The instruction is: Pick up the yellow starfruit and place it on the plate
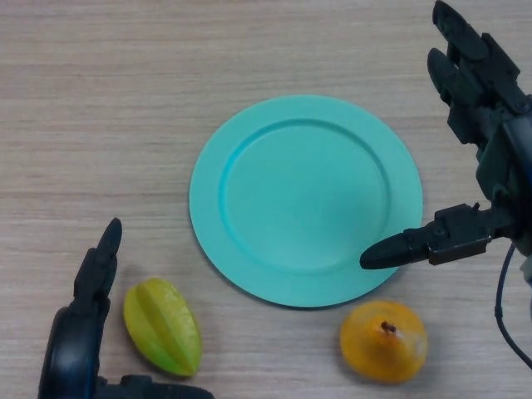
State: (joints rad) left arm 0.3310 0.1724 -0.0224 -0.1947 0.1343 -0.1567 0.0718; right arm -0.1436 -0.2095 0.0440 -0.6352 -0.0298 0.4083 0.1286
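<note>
The plate [305,199] lies at the centre of the tabletop [100,100], nothing resting on it. The starfruit [163,326] lies on the tabletop to the near left of the plate, apart from its rim. A round fruit [383,340] lies to the near right, just beside the rim. The left hand [87,316] sits immediately left of the starfruit. The right hand [474,166] stands at the plate's right edge, its thumb reaching over the rim.

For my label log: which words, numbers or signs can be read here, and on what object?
None: no text shows on the plate, starfruit, orange fruit, table, left hand or right hand.
</note>
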